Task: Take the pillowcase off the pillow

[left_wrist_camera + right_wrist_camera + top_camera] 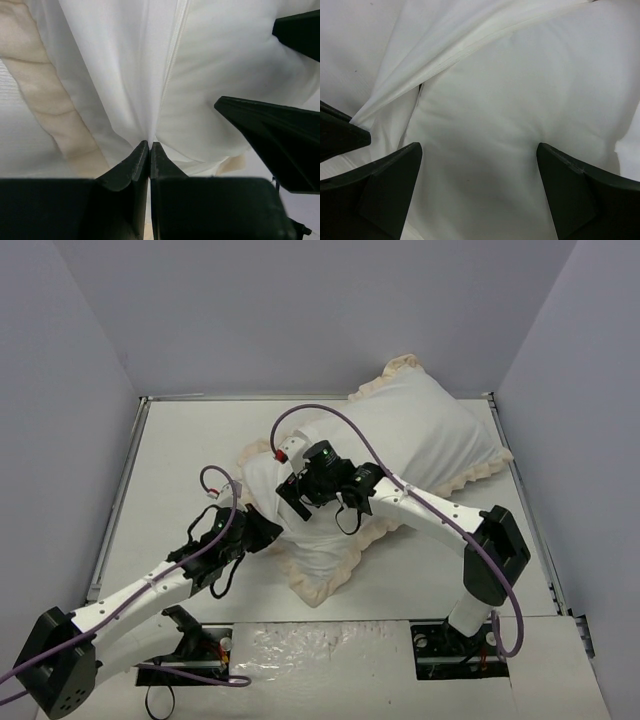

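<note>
You've got a white table (180, 460), matte, w/ a thin metal rail (113, 510) along its left, far and right edges. Pale grey-lilac walls (300, 310) close it in on those three sides, meeting behind the far-left and far-right corners. Near edge, centre: a crinkly, shiny sheet (330, 645) lying flat; material can't tell. Near-right corner: small dark bracket (582, 633) at the rail end. Tabletop looks faintly ribbed in left wrist view.
</note>
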Robot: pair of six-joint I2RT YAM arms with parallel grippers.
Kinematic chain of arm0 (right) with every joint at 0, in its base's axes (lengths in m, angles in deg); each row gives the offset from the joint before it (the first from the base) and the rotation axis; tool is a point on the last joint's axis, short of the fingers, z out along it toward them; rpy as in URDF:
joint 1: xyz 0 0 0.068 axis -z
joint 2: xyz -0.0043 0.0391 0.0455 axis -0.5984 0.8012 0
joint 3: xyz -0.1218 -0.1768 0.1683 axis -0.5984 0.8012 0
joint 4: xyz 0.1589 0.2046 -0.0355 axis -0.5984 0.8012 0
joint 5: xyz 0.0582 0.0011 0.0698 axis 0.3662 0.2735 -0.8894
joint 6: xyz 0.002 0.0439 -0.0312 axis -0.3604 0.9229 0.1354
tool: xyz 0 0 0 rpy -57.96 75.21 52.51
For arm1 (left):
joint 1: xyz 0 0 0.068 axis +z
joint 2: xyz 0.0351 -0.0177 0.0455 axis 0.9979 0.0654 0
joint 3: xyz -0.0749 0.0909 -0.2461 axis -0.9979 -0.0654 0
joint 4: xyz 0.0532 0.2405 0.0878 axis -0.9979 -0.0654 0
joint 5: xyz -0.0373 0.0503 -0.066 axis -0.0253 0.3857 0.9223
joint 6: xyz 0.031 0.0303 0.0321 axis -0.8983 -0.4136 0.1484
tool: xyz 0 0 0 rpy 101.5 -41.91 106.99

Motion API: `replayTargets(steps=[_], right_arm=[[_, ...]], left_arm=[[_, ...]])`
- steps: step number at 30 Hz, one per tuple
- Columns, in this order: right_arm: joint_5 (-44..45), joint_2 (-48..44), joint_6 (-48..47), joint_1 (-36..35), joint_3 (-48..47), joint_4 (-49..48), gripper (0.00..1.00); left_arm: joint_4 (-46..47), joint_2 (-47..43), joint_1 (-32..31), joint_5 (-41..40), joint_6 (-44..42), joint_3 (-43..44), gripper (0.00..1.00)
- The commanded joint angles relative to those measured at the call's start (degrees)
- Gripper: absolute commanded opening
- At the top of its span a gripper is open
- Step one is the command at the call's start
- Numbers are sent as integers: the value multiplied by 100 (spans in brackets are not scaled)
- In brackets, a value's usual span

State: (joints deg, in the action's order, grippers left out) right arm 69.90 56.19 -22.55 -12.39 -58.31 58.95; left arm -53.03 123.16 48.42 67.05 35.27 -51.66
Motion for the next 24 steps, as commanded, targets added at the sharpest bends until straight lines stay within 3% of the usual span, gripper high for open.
replayTargets(steps=[1, 9, 13, 15, 16, 18, 19, 22, 24], right_arm=[[-12, 96, 690, -209, 250, -57, 95], [1077, 595, 813, -289, 576, -48, 99], [1535, 1035, 902, -210, 769, -110, 90], [1457, 1220, 902, -131, 778, -180, 74], [1361, 1256, 902, -35, 770, -198, 59], [1176, 1317, 902, 62, 708, -268, 44], [1079, 1326, 902, 193, 664, -294, 28], [351, 1335, 780, 519, 401, -286, 0], [-577, 1274, 630, 967, 121, -277, 0]], left_arm=[[-340, -122, -15, -129, 95, -119, 2], [-181, -69, -15, -85, 139, -242, 2], [-155, -51, -15, -67, 130, -243, 2], [-146, -51, -23, -50, 122, -234, 2], [-146, -43, -15, -32, 122, -225, 2], [-137, -25, -15, -6, 104, -216, 2], [-129, 1, -23, 20, 95, -207, 2], [-41, 106, -23, 38, 69, -199, 2], [29, 177, -23, 249, 43, -190, 2]])
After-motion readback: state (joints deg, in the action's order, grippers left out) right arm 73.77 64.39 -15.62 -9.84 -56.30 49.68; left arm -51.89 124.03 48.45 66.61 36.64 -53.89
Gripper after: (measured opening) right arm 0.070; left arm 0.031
